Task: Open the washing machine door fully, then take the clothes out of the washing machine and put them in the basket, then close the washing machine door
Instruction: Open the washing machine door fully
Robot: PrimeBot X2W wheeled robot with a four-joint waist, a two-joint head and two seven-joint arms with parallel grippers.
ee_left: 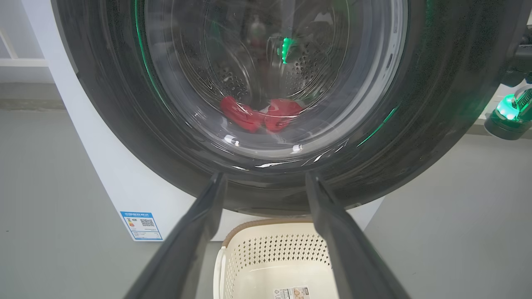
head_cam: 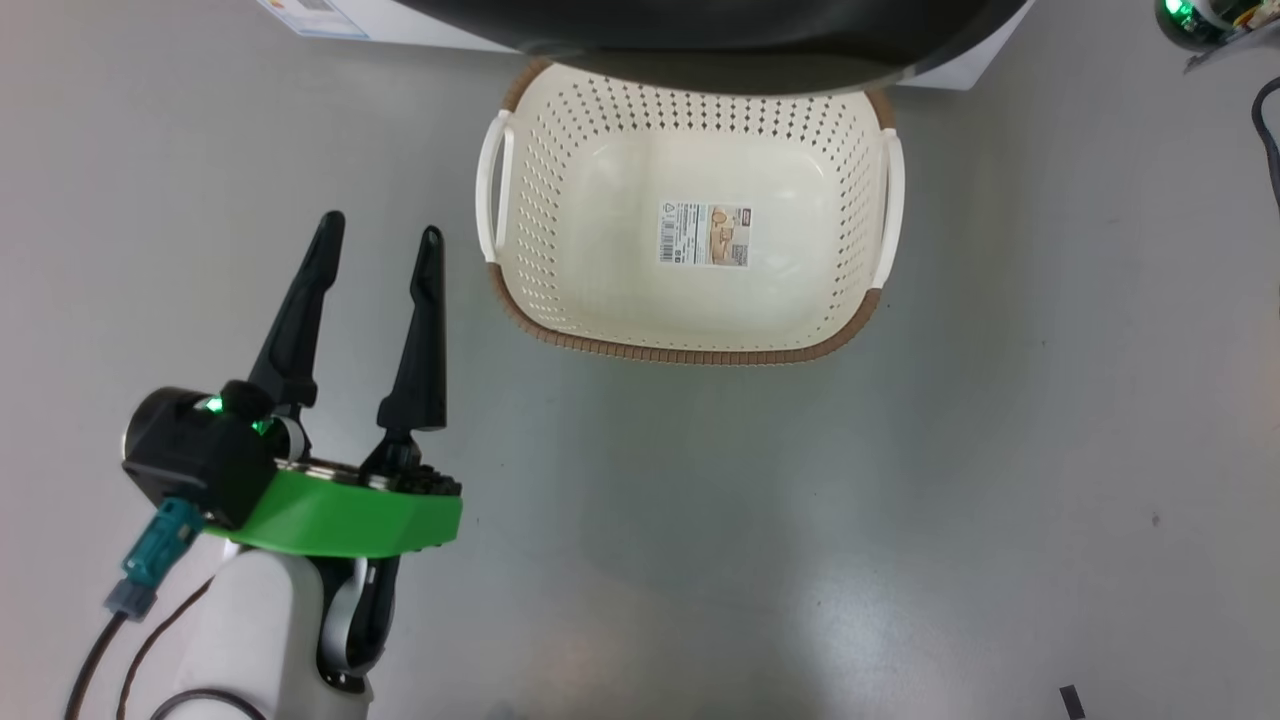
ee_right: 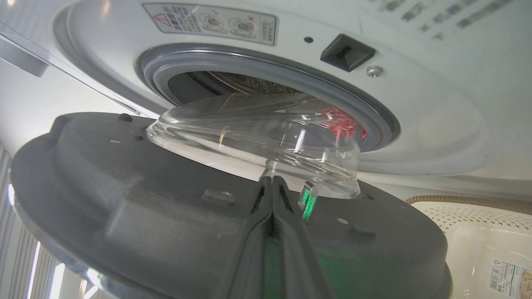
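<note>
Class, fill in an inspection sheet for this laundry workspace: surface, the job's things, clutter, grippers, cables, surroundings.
Surface: grey floor, glossy.
Job's things: washing machine door partly open, its rim overhanging the far end of the basket; clothes, red, inside the washing machine; basket on the floor, empty apart from its label.
Clutter: one small dark scrap on the floor.
Grippers: left gripper open, holding nothing, beside the basket; right gripper shut, holding nothing, tips at the door's glass bowl, inner side.
Cables: black cable at the right edge; black leads by the left forearm.
Surroundings: blue sticker low on the machine's front.
</note>
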